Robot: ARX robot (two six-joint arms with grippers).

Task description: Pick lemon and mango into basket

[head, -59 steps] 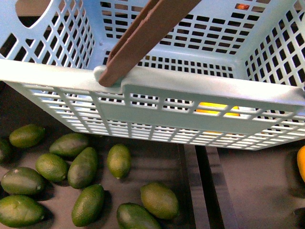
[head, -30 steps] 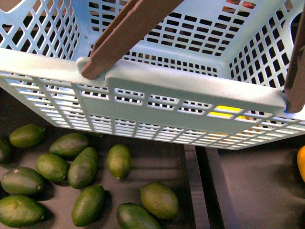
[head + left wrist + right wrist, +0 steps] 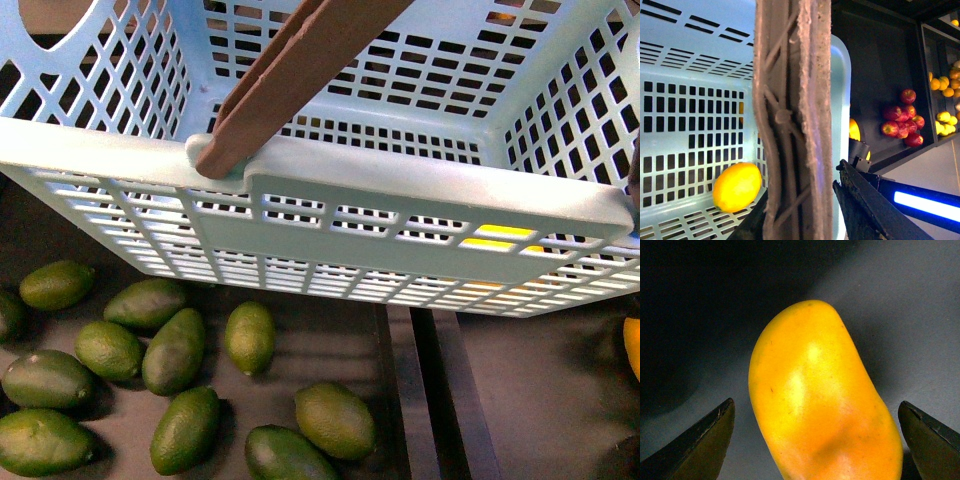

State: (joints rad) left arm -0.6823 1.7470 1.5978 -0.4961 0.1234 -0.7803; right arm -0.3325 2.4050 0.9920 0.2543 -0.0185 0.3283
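Yellow-orange mango [image 3: 820, 400] — smooth, tapered

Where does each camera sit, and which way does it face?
Front view: on the body, looking down at the basket rim and green fruits; no arm shows.
Left wrist view: along the brown handle into the basket, lemon inside; left hand clamps it.
Right wrist view: down on the mango inside the open right hand.
Front and left wrist share basket, handle.
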